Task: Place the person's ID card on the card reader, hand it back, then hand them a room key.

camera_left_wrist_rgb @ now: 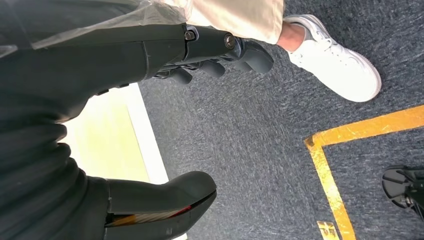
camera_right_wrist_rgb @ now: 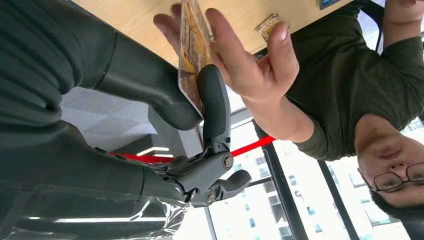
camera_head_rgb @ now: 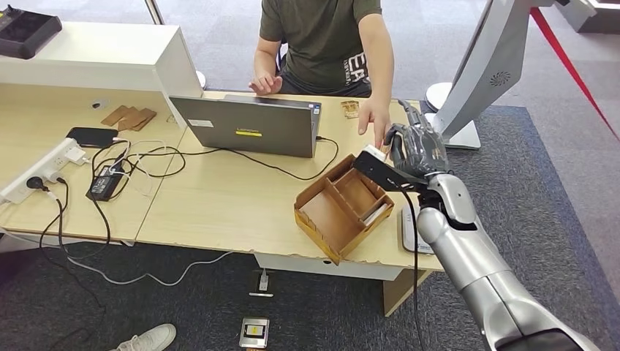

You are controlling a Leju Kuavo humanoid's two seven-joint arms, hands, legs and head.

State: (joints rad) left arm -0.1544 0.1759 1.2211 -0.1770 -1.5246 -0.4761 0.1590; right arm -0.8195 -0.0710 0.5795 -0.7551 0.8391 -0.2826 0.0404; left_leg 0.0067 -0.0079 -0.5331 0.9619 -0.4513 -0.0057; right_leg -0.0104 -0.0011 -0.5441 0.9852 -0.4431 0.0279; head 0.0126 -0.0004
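Right hand (camera_right_wrist_rgb: 200, 107) pinches the card (camera_right_wrist_rgb: 190, 55) between thumb and finger at the tabletop (camera_head_rgb: 234, 197) edge, the person's hand (camera_right_wrist_rgb: 245, 65) closing on it. Probably the room key handover: hold steady, release only once they grip. Left hand (camera_left_wrist_rgb: 210, 55) hangs holding nothing, fingers loosely curled.

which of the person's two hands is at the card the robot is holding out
The person's hand reaching down beside the robot's right hand is at the card. The person's other hand rests behind the laptop, well apart.

Card (camera_right_wrist_rgb: 189, 55) print blurred, unreadable
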